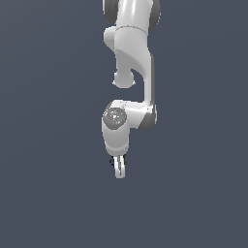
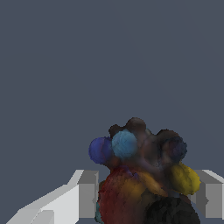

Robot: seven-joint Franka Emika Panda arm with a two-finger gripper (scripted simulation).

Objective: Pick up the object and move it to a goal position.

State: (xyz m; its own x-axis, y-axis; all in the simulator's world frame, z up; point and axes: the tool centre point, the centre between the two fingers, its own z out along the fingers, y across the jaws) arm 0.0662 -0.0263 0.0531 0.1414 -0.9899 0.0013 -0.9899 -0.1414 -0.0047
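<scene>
The gripper (image 1: 119, 170) points down, its two white fingers (image 1: 120, 167) well apart with the width of the object between them. In the wrist view the fingers (image 2: 83, 194) stand on either side of the object (image 2: 140, 175), close against its flanks, so the gripper appears to be closed on it; actual contact at the pads is hard to confirm, since the lump covers them.

The object is a dark, knobbly lump (blue, light blue, yellow and reddish-orange bumps show on its surface) and it sits between the fingers, filling the space there. In the exterior view it is nearly hidden: just small dark specks (image 1: 112, 162) at the fingers' edges, on the exterior view's left and right.

Above the gripper the white arm (image 1: 131, 53) rises, with a round grey joint cap (image 1: 115, 117) facing the camera and a bend toward the exterior view's right before it goes out of frame at the top.

Everything around is flat slate grey background (image 1: 48, 145) with no visible surface edge
</scene>
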